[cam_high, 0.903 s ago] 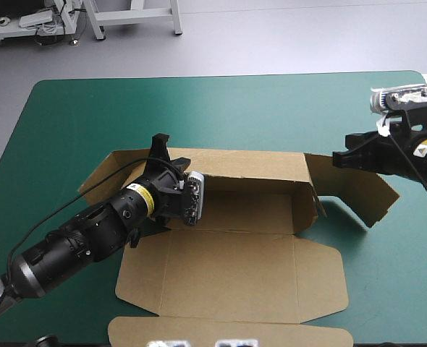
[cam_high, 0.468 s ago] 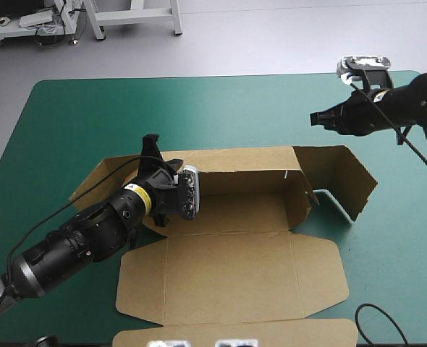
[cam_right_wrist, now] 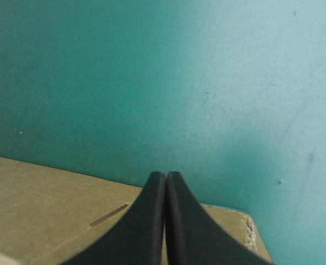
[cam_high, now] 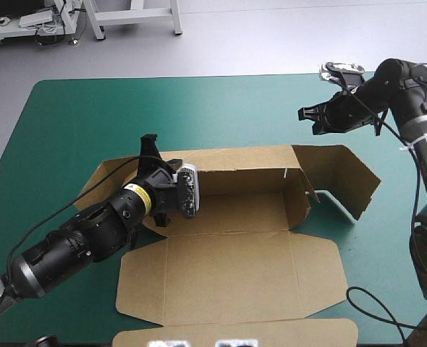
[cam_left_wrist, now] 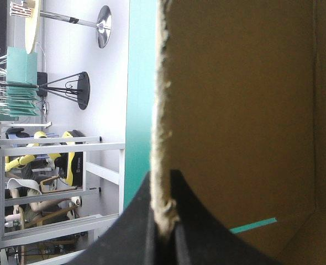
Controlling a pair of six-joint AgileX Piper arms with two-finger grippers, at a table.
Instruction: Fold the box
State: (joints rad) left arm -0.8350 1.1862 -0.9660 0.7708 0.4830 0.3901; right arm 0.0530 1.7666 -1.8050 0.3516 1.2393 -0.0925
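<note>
The brown box (cam_high: 228, 278) lies part-formed in the middle of the table, its lid flat toward the front. Its long back wall (cam_high: 235, 163) stands raised, and so does the right end wall (cam_high: 300, 195), with a side flap (cam_high: 344, 181) angled out to the right. My left gripper (cam_high: 152, 150) is shut on the left part of the back wall; in the left wrist view the board's edge (cam_left_wrist: 158, 138) runs between the black fingers of the left gripper (cam_left_wrist: 164, 185). My right gripper (cam_high: 307, 116) hovers shut and holding nothing beyond the box's right rear corner, and in the right wrist view the right gripper (cam_right_wrist: 166, 176) points over the board (cam_right_wrist: 52, 215).
The teal-green cover (cam_high: 199, 108) stretches from the box to the table's far edge. The lid's tuck flap (cam_high: 235, 332) reaches the table's front edge. The side flap stands off the cover on the right.
My right gripper left the side flap and swung down and toward the far edge. The flap and right end wall turned more upright. My left gripper shifted slightly, still on the back wall.
</note>
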